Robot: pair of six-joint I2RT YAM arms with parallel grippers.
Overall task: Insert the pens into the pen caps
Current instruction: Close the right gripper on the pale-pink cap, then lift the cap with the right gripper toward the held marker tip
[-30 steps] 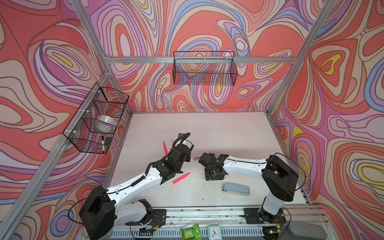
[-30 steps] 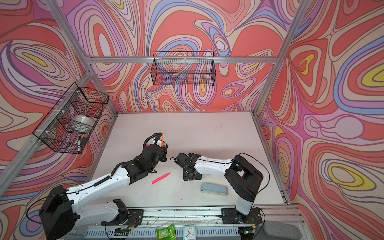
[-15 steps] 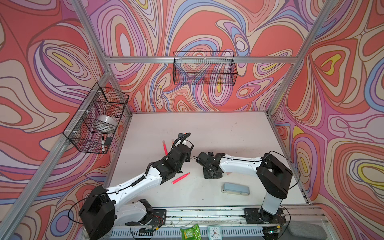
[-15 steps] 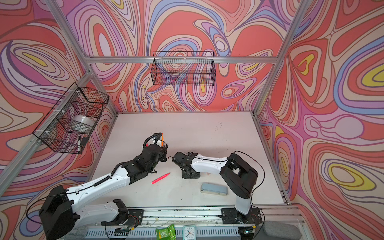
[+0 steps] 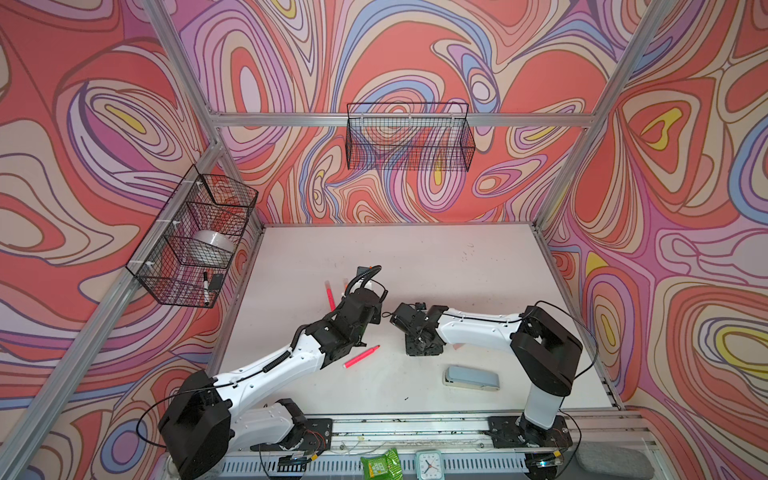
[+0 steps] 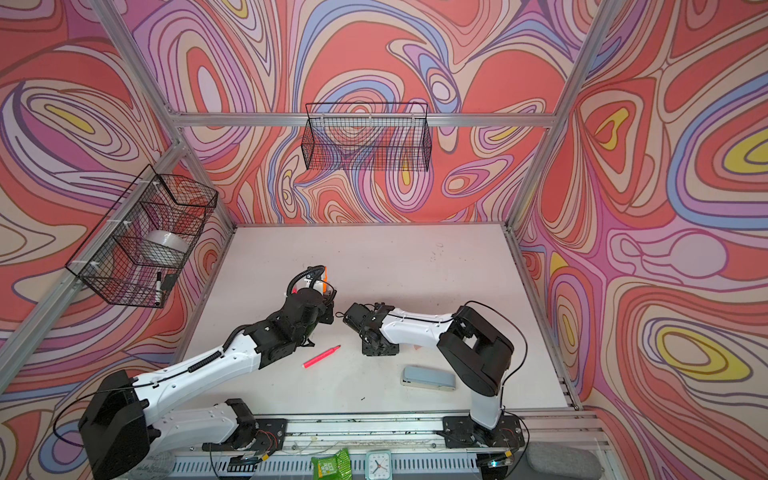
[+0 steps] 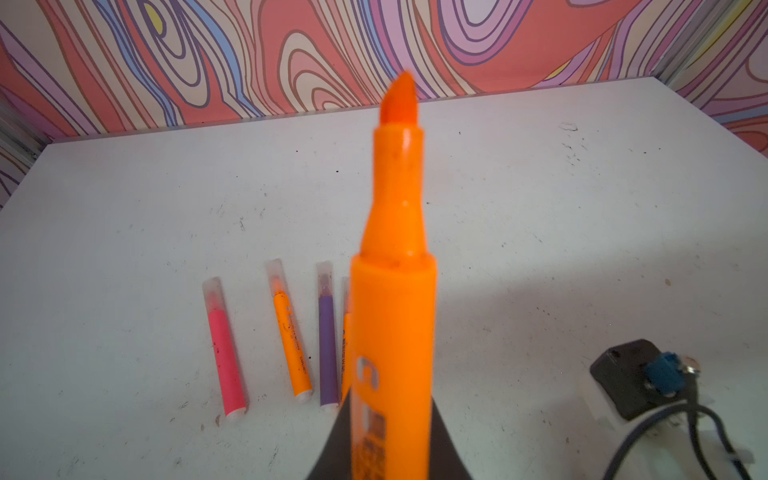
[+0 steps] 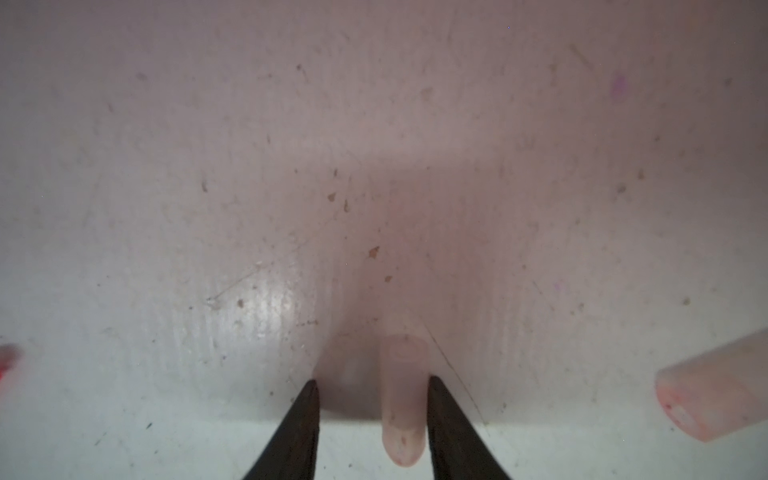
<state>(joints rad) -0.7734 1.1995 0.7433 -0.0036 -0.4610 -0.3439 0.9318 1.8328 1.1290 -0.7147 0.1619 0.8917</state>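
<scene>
While swirled walls (image 5: 104, 124) enclose it, the speckled table (image 5: 436, 266) bears a pink pen (image 5: 361, 356).

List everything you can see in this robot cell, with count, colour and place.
capped pens: four, pink, orange, purple, orange; row on the table, last one partly hidden
uncapped pink pen: one, neon pink; lying loose mid-table
uncapped orange pen: one, orange; in the left gripper
loose caps: two, clear pale pink; one between the right gripper jaws, one beside it
stapler: one, grey-blue; table, front right
wire baskets: two, black; back wall, left wall
tape roll: one, whitish; left-wall basket
marker: one, white with black cap; same basket
clock, green packet: one each; front edge
left gripper: black; shut on the orange pen
right gripper: black; open astride a cap
</scene>
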